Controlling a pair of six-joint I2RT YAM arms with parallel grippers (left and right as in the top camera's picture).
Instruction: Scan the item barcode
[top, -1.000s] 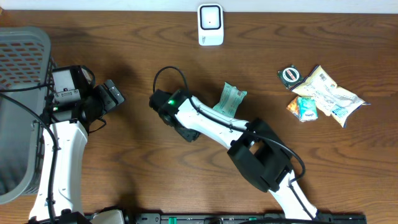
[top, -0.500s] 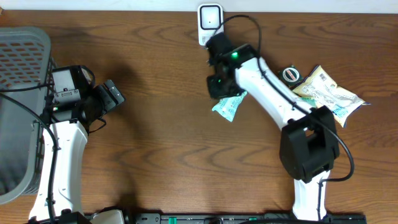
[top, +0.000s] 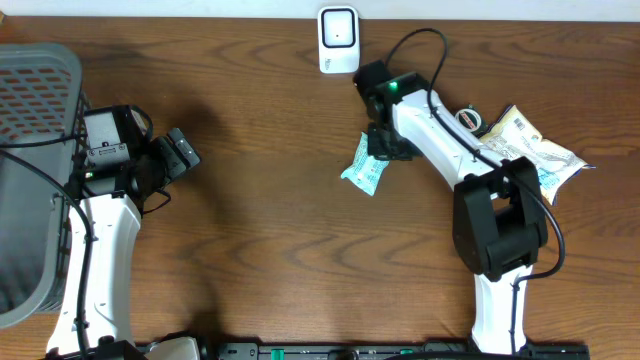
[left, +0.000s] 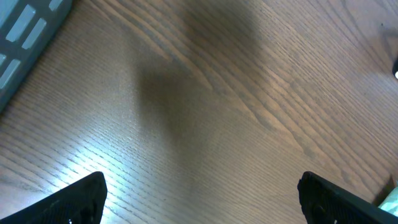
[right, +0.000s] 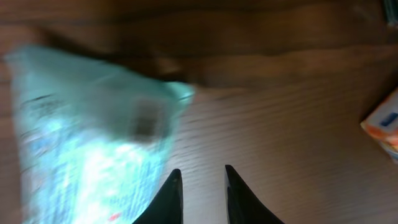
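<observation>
We see the pale green packet (top: 363, 174) lying flat on the table (top: 260, 250), just right of the centre of the overhead frame and well below the white scanner (top: 338, 40) at the top edge. Our right gripper (top: 384, 146) hangs over the packet's upper right end. In the wrist view its jaws stand nearly together with only bare table in the slim gap, so we judge it closed on nothing, with the packet just left of the tips. The left gripper (left: 199, 183), at centre left beside the grey basket (top: 35, 70), stands wide open and empty.

We judge the packet light, thin and floppy, with slick, crinkly film. Lying flat, it gives little to pinch, so we would nip a sealed end seam and keep the printed face clear. We cannot make out a barcode.
</observation>
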